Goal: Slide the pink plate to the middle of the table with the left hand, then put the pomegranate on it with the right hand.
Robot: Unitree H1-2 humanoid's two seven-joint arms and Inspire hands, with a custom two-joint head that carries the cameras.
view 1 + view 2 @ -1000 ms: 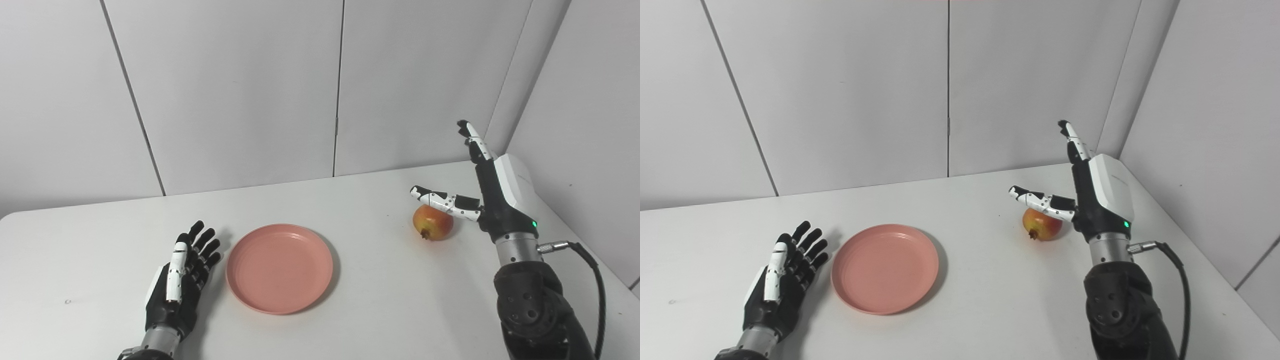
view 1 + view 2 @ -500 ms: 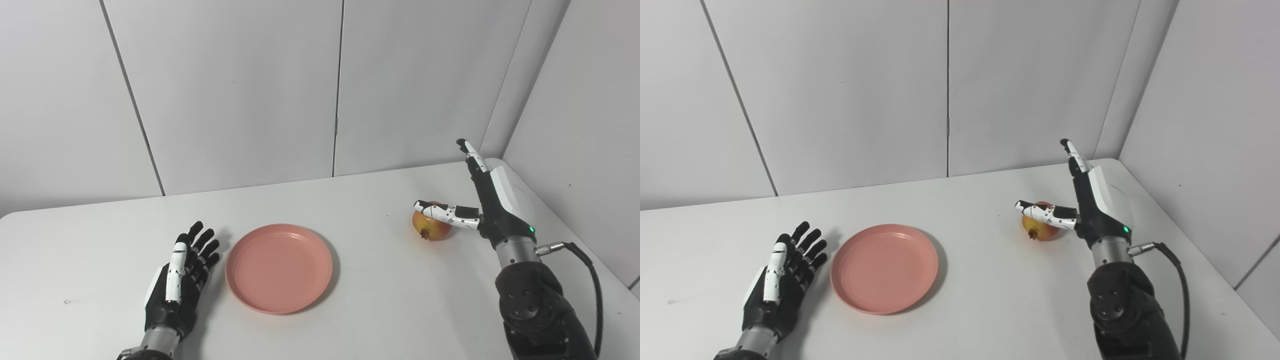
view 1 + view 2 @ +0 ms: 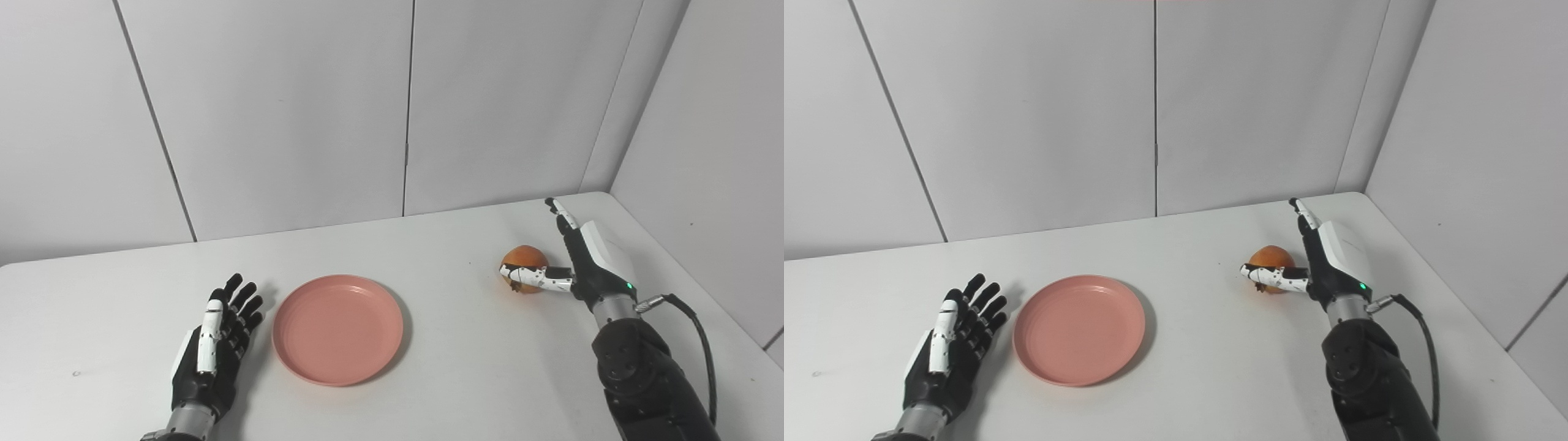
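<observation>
The pink plate (image 3: 338, 329) lies on the white table (image 3: 453, 361), left of centre. My left hand (image 3: 214, 346) is open, thumb side up, just to the left of the plate, a small gap between them. A red-yellow pomegranate (image 3: 525, 261) sits on the table at the right. My right hand (image 3: 582, 266) is open and low at the pomegranate's right side. Its thumb crosses the front of the fruit and its fingers stretch up and away behind it, not closed round it.
Grey wall panels (image 3: 275, 110) stand along the table's far edge and a side wall (image 3: 723, 159) closes the right. A black cable (image 3: 698, 343) loops off my right forearm. The table's corner (image 3: 603, 197) lies just behind the right hand.
My right hand has come down from above the pomegranate to table level beside it, the thumb now across its front. The left hand and plate have stayed put; the view shifted slightly.
</observation>
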